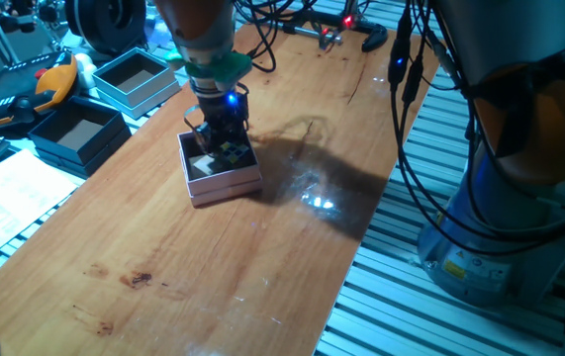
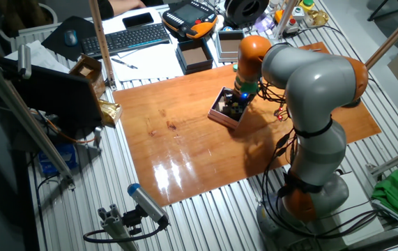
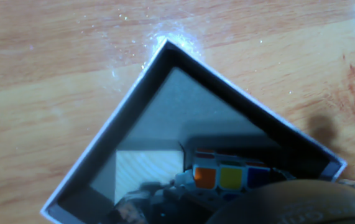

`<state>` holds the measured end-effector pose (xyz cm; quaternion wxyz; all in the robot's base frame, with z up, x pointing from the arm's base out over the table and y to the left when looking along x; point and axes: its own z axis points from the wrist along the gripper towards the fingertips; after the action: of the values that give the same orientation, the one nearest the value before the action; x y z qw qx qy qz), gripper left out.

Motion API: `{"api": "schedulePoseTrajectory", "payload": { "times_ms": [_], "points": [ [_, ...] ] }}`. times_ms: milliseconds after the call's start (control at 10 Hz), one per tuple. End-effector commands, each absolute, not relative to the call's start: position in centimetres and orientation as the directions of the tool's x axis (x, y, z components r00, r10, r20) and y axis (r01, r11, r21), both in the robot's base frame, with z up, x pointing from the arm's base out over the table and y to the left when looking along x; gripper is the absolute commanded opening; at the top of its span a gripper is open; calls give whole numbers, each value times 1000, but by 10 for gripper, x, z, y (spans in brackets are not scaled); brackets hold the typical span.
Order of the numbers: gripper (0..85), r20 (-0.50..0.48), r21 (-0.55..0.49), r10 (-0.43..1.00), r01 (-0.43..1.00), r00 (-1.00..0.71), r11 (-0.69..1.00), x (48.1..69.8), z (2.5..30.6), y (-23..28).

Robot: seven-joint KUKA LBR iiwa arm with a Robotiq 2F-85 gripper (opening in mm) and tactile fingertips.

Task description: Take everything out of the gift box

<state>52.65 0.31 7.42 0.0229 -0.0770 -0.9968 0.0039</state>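
Observation:
The pale-pink gift box (image 1: pixel 225 186) sits on the wooden table, left of centre; it also shows in the other fixed view (image 2: pixel 219 116) and the hand view (image 3: pixel 110 124). My gripper (image 1: pixel 220 146) (image 2: pixel 238 104) is lowered into it. In the hand view the multicoloured puzzle cube (image 3: pixel 227 177) lies on the dark floor beside the pale beige block (image 3: pixel 143 169). A blurred finger (image 3: pixel 289 202) covers the cube's lower edge. I cannot tell whether the jaws are pressing on the cube.
A light-blue box (image 1: pixel 134 79) and a dark navy box (image 1: pixel 79 133) stand at the table's left edge. An orange teach pendant (image 1: pixel 25 94) lies beyond them. Cables (image 1: pixel 406 89) hang at the right edge by the robot base.

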Motion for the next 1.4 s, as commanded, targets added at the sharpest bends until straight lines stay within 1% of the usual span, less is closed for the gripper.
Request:
{"api": "schedulePoseTrajectory", "payload": {
  "times_ms": [0,300,500,600,700,900,1100,1300],
  "points": [
    [543,52,-11,154,154,-987,988,530,85,3],
    [540,114,-14,155,154,-981,988,538,120,4],
    [537,121,-39,144,141,-982,989,542,140,-1],
    [463,130,-44,123,118,-984,992,547,150,-9],
    [423,151,-39,109,104,-983,994,551,157,-16],
    [407,143,-34,121,118,-982,992,554,157,-17],
    [447,117,-42,157,153,-981,987,552,149,-5],
    [550,69,-50,196,193,-978,980,549,136,2]
  ]
}}
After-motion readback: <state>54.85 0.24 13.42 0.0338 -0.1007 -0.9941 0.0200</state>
